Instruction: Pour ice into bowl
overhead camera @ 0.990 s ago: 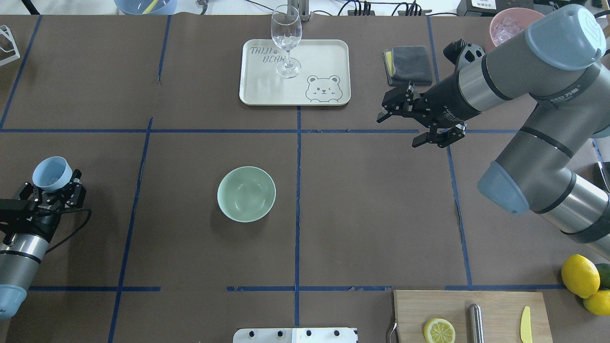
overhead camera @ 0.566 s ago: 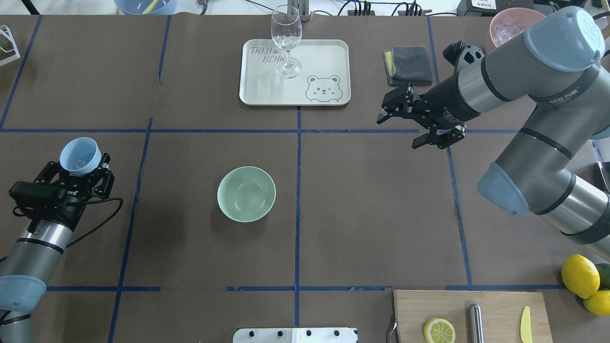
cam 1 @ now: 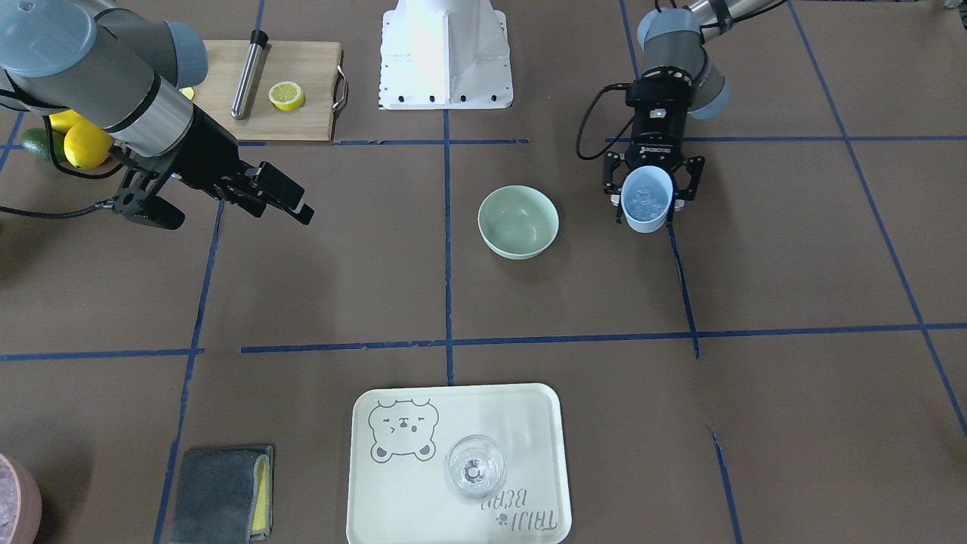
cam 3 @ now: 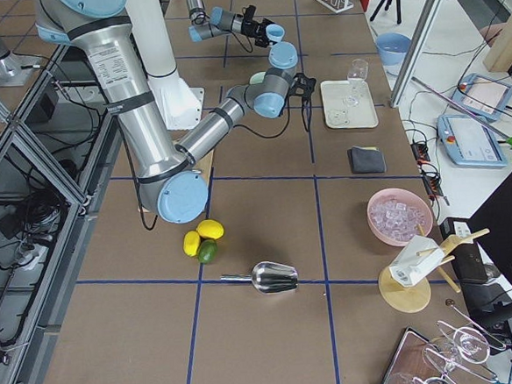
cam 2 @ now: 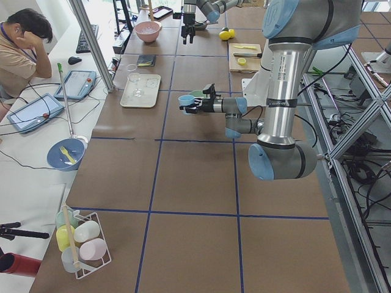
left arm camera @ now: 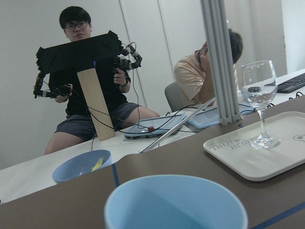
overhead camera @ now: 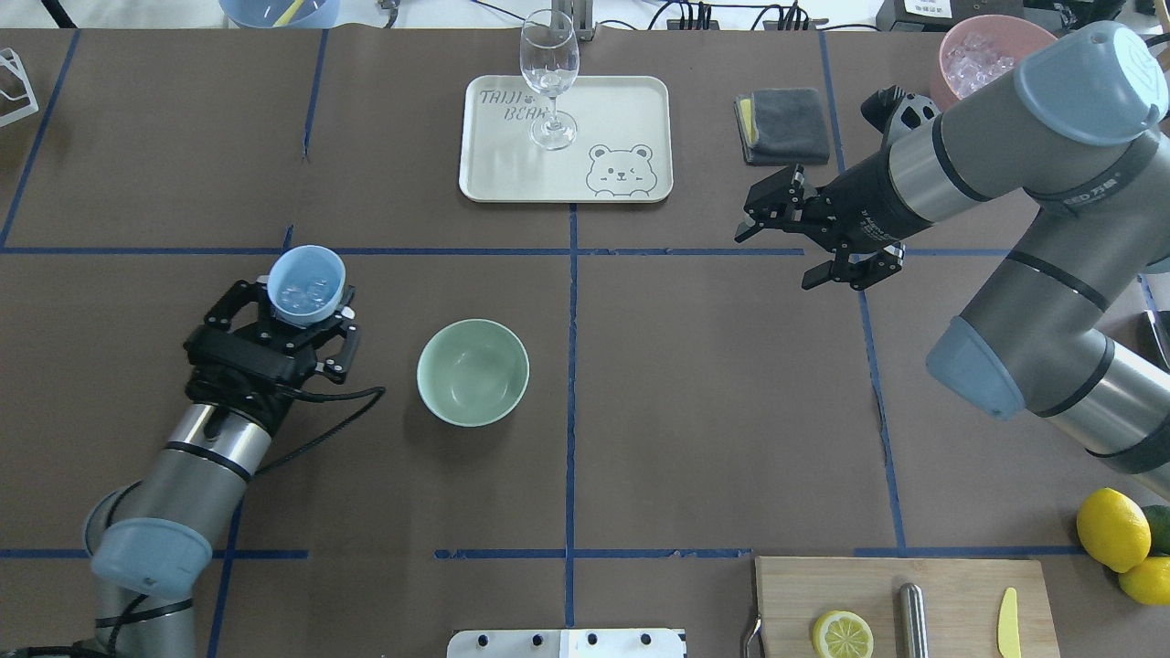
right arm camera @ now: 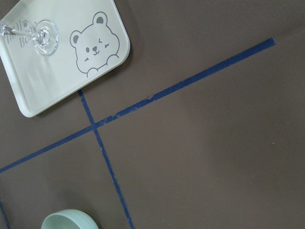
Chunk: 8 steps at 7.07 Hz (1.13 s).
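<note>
The mint-green bowl [overhead camera: 473, 372] [cam 1: 518, 221] stands empty near the table's middle. My left gripper [overhead camera: 303, 309] [cam 1: 650, 202] is shut on a light blue cup [overhead camera: 307, 285] [cam 1: 647, 198], held upright just left of the bowl in the overhead view. Small clear cubes of ice [overhead camera: 306, 291] [cam 1: 643, 202] lie in the cup. The cup's rim [left arm camera: 176, 205] fills the bottom of the left wrist view. My right gripper [overhead camera: 775, 260] [cam 1: 240, 220] hangs open and empty above the table, well to the right of the bowl. An edge of the bowl [right arm camera: 69, 221] shows in the right wrist view.
A cream tray [overhead camera: 631, 100] with a wine glass [overhead camera: 548, 73] sits at the far side. A grey cloth [overhead camera: 781, 123] and a pink container [overhead camera: 983, 50] are at the far right. A cutting board [overhead camera: 951, 594], a lemon slice [overhead camera: 842, 633] and lemons [overhead camera: 1111, 528] lie near right.
My left arm has carried the blue cup to the right and forward, from the table's left edge to just beside the bowl. The right arm has shifted only slightly.
</note>
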Each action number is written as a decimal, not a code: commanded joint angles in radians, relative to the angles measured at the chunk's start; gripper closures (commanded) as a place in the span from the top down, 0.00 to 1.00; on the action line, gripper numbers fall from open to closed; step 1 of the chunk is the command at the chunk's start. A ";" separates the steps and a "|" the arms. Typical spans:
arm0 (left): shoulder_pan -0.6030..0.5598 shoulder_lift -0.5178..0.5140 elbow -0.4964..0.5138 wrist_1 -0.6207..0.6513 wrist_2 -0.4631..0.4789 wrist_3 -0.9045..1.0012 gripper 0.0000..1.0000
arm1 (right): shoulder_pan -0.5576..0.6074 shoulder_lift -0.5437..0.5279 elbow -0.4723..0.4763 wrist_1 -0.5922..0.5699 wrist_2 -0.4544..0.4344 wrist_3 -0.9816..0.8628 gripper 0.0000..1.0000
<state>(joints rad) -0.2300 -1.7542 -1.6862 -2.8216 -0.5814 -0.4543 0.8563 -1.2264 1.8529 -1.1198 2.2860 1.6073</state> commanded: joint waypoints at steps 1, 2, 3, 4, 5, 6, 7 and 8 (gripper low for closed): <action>0.054 -0.131 -0.026 0.324 0.003 0.019 0.00 | 0.013 -0.046 -0.001 0.002 0.000 -0.001 1.00; 0.052 -0.148 -0.090 0.544 0.003 0.195 0.00 | 0.012 -0.059 -0.004 0.002 -0.002 -0.001 1.00; 0.051 -0.148 -0.157 0.662 0.003 0.386 0.00 | 0.010 -0.061 -0.011 0.002 -0.002 0.000 1.00; 0.057 -0.148 -0.126 0.748 0.003 0.501 0.00 | 0.009 -0.062 -0.014 0.002 -0.003 0.000 1.00; 0.057 -0.149 -0.129 0.874 0.009 0.649 0.00 | 0.007 -0.061 -0.023 0.002 -0.002 0.002 1.00; 0.058 -0.163 -0.139 0.984 0.032 0.784 0.00 | 0.007 -0.059 -0.030 0.003 -0.002 0.002 1.00; 0.057 -0.185 -0.144 1.049 0.032 0.890 0.00 | 0.006 -0.056 -0.032 0.003 -0.002 0.003 1.00; 0.057 -0.204 -0.155 1.133 0.034 0.970 0.00 | 0.001 -0.045 -0.038 0.003 -0.010 0.006 1.00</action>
<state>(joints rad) -0.1731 -1.9354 -1.8299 -1.7895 -0.5515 0.4016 0.8615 -1.2812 1.8211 -1.1169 2.2824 1.6108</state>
